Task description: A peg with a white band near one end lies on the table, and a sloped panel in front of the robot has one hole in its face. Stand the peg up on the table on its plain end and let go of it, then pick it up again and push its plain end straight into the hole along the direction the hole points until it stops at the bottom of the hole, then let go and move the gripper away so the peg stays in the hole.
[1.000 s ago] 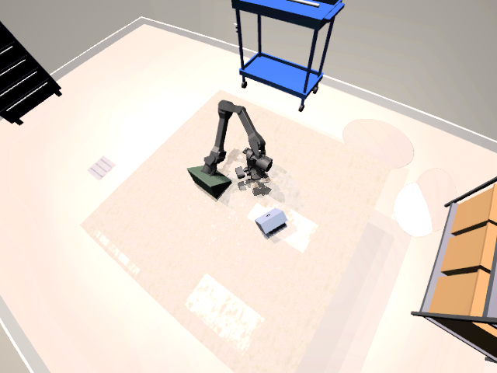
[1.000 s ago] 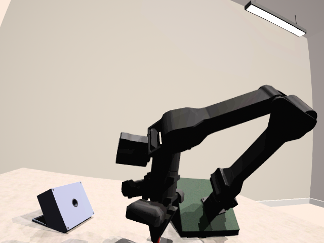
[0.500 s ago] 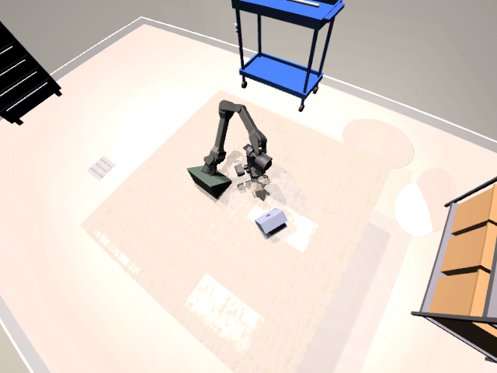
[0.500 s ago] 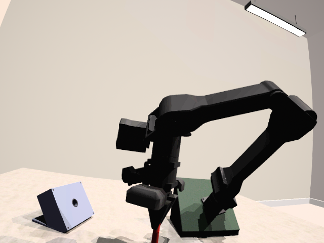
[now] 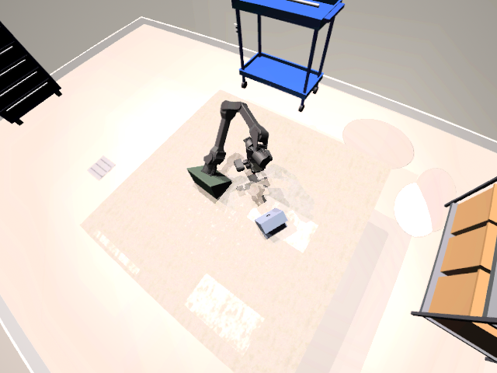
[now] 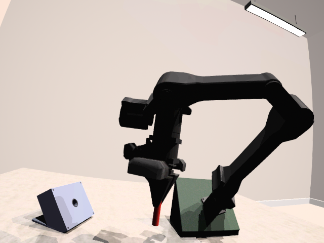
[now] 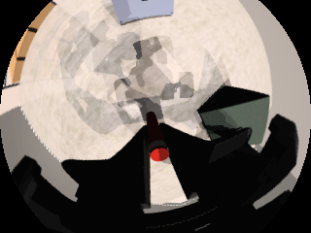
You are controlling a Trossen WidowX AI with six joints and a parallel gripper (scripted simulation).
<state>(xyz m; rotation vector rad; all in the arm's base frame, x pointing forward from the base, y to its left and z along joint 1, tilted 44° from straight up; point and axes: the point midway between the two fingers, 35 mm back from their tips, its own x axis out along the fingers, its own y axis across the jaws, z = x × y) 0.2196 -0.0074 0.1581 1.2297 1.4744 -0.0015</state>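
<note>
The red peg (image 6: 156, 216) (image 7: 159, 154) is near upright, with a slight lean in the exterior view. My gripper (image 6: 157, 205) (image 7: 154, 127) is shut on it, and the peg hangs above the table. In the wrist view its red top end stands up between the fingers, with a shaded greyish band just below it. The lower end sticks out below the fingertips. The pale blue sloped panel (image 5: 272, 221) (image 6: 82, 192) (image 7: 143, 11) stands apart from the gripper. Its one hole (image 6: 75, 202) is dark and shows nothing in it. The peg cannot be made out in the top view.
The arm's green wedge-shaped base (image 5: 208, 179) (image 6: 195, 191) (image 7: 238, 118) is close to the gripper, on the opposite side from the panel. A blue cart (image 5: 280, 74) and a rack with orange boxes (image 5: 461, 250) stand farther off.
</note>
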